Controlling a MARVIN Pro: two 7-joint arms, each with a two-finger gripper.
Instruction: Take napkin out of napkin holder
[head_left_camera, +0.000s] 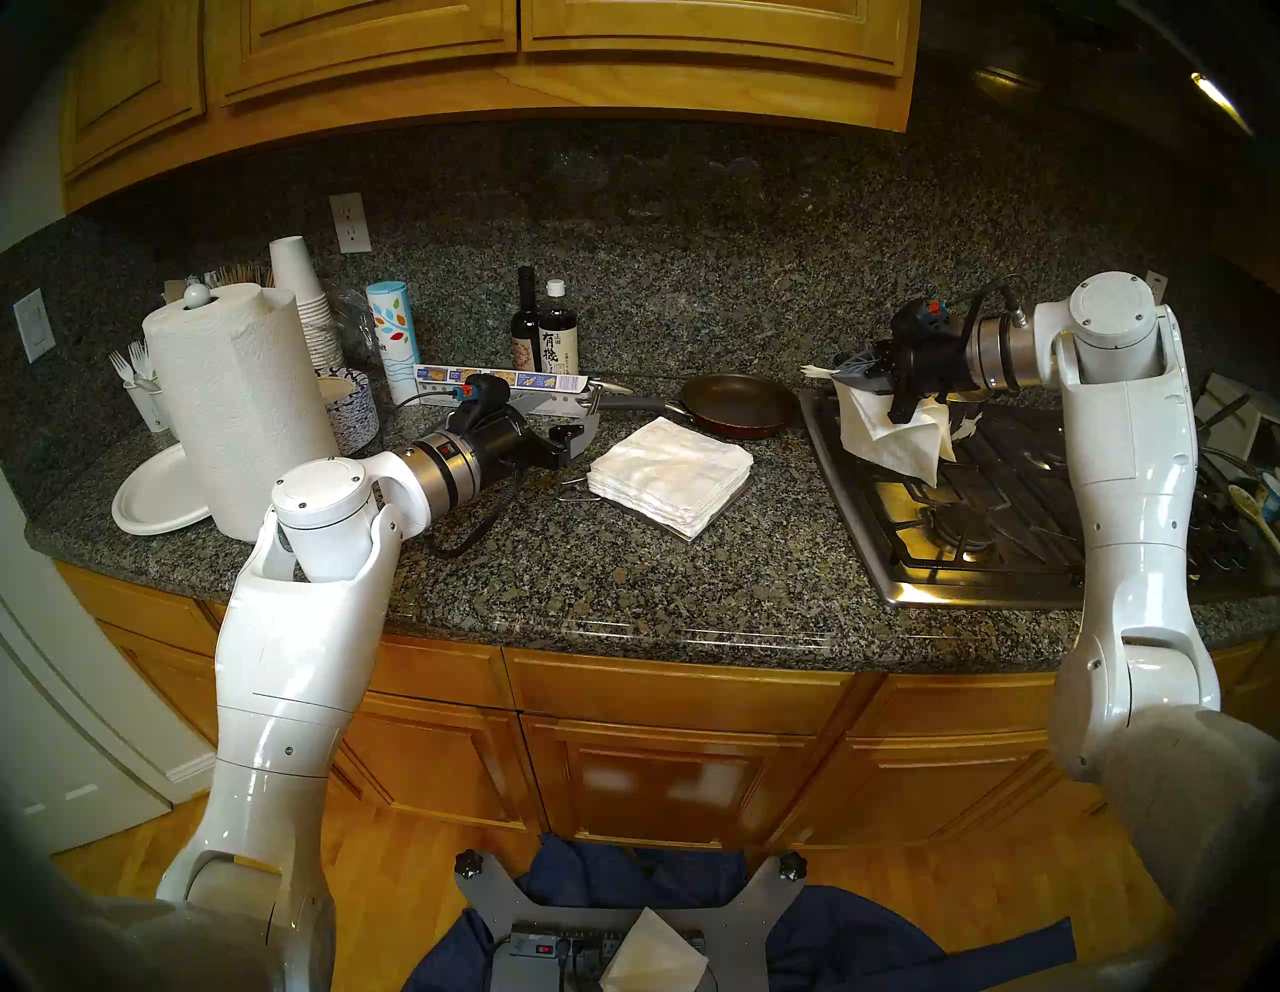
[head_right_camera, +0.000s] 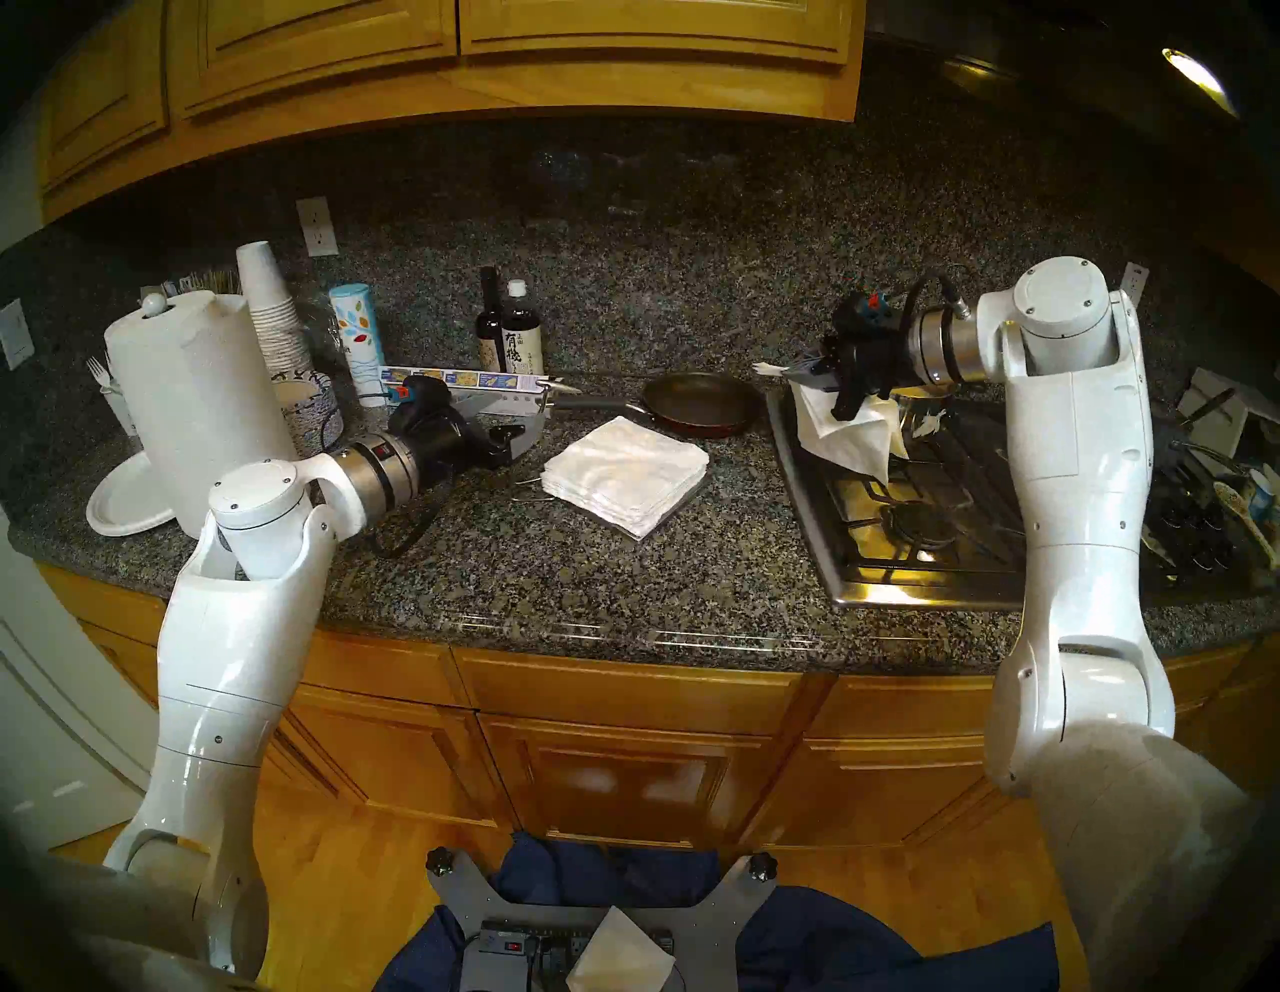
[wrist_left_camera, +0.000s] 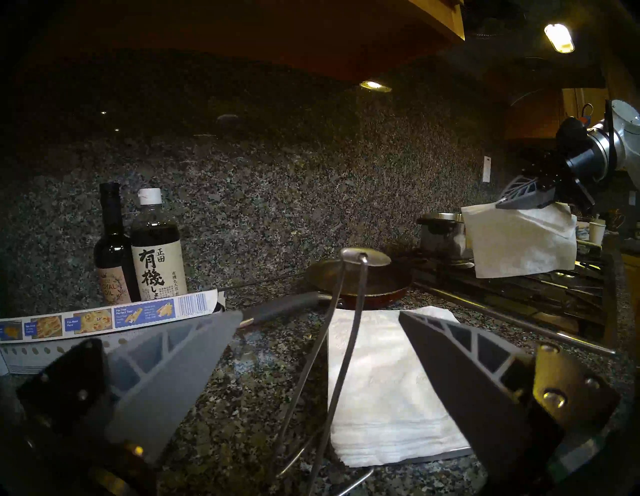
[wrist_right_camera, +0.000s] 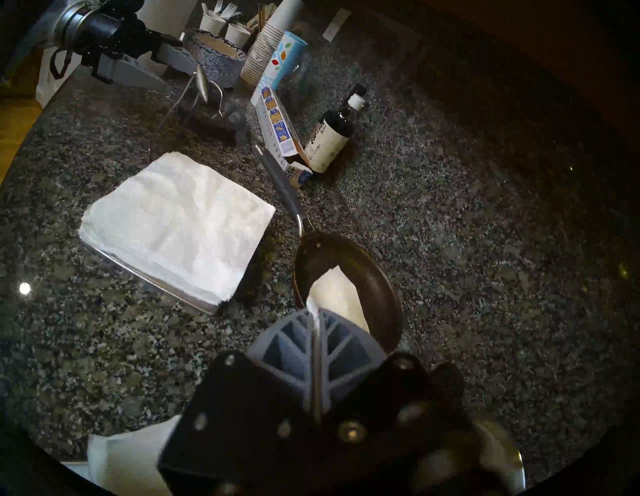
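Trainee: Where is the napkin (head_left_camera: 893, 433)?

Operator: Clamped by one edge in the right gripper (head_left_camera: 848, 374), hanging limp above the stove at the bench's right end. Thin, soft, tearable.

Trainee: The left gripper (wrist_left_camera: 318, 325)?

Operator: Spread wide around the napkin holder (wrist_left_camera: 349, 294) arm, mid-bench.

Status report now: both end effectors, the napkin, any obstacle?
Right end effector shut on napkin, held above stove. Left end effector open around raised wire arm. No obstacle seen.

right hand (head_left_camera: 846, 374) gripping napkin (head_left_camera: 893, 436), above stove (head_left_camera: 970, 547)
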